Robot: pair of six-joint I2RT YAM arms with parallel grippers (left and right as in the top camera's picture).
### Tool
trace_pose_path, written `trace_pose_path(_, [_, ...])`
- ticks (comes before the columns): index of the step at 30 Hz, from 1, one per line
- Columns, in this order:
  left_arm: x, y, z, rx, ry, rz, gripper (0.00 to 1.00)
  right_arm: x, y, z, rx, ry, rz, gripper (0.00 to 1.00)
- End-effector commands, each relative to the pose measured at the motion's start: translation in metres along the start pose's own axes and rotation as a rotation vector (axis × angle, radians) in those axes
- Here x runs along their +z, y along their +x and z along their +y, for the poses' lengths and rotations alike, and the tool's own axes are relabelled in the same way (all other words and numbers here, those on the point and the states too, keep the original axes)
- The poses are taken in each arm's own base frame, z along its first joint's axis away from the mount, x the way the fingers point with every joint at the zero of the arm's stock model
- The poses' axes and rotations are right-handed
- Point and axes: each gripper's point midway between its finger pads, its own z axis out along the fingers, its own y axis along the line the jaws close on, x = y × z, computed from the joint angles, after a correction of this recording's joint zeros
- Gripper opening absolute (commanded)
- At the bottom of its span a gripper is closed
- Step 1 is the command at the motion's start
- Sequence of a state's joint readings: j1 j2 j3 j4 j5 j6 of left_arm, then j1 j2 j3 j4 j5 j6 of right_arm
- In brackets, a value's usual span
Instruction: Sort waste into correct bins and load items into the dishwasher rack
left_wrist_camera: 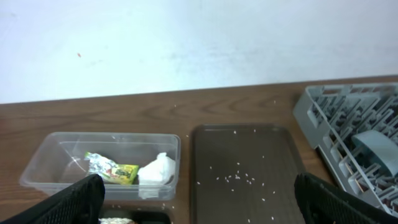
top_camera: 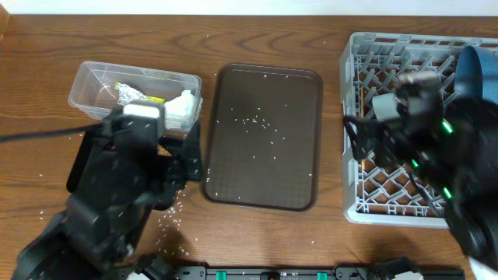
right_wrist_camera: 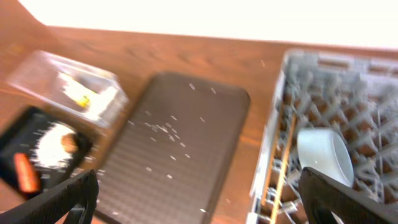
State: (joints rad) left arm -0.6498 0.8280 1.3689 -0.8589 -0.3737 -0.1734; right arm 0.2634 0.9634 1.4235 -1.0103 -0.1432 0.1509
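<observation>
Black fingers of the left gripper (left_wrist_camera: 198, 186) stand wide apart at the bottom of the left wrist view with nothing between them; the right gripper (right_wrist_camera: 199, 186) is likewise spread wide and empty above the table. Nearest the left arm lies the black tray (right_wrist_camera: 28, 124), holding a heap of white rice (right_wrist_camera: 46, 146), an orange carrot (right_wrist_camera: 22, 171) and a brown lump (right_wrist_camera: 68, 143). Just beyond it sits the clear tub (left_wrist_camera: 43, 163), containing the yellow-green wrapper (left_wrist_camera: 112, 169) and the crumpled tissue (left_wrist_camera: 157, 171) side by side. Beside both bins, in the middle of the table, the brown serving tray (left_wrist_camera: 273, 162) carries only loose grains (left_wrist_camera: 236, 179); more grains dot the wood near the left arm. Farthest to the right is the grey rack (left_wrist_camera: 323, 118), with chopsticks (right_wrist_camera: 281, 165) lying along its left edge, a pale cup or bowl (right_wrist_camera: 323, 155) on its side on the grid, and the dark-blue plate (top_camera: 475, 66) standing at its far corner, partly hidden by the right arm. Sorting appears almost complete: every visible larger piece of waste rests in a bin and several dishes are racked. The scattered grains remain, and the pink cup and any second vessel cannot be located from these views.
</observation>
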Motion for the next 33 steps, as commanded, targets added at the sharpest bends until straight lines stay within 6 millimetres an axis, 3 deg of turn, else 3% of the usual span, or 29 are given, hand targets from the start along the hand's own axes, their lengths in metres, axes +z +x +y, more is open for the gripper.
trace_pose_path(1, [-0.007, -0.004, 0.006, 0.018, -0.019, -0.022, 0.98, -0.03, -0.005, 0.021, -0.009, -0.095, -0.072, 0.99])
trace_pose_path(6, [-0.008, -0.005, 0.007, 0.017, -0.018, -0.024, 0.98, -0.061, -0.009, 0.026, -0.025, -0.11, -0.164, 0.99])
trace_pose_path(10, [-0.008, -0.004, 0.007, 0.017, -0.018, -0.024, 0.98, -0.069, -0.006, 0.026, -0.027, -0.112, -0.176, 0.99])
trace_pose_path(16, [-0.008, -0.004, 0.007, 0.017, -0.018, -0.024, 0.98, -0.065, 0.023, 0.015, -0.009, -0.059, -0.057, 0.99])
trace_pose_path(20, [-0.008, -0.004, 0.007, 0.017, -0.018, -0.024, 0.98, -0.063, 0.022, -0.003, -0.11, 0.051, -0.065, 0.99])
trace_pose_path(25, [-0.008, -0.004, 0.007, 0.017, -0.018, -0.024, 0.98, -0.059, 0.023, -0.01, -0.265, 0.087, -0.056, 0.99])
trace_pose_path(33, [-0.008, -0.004, 0.007, 0.017, -0.018, -0.024, 0.98, -0.041, 0.025, -0.047, -0.229, 0.23, -0.223, 0.99])
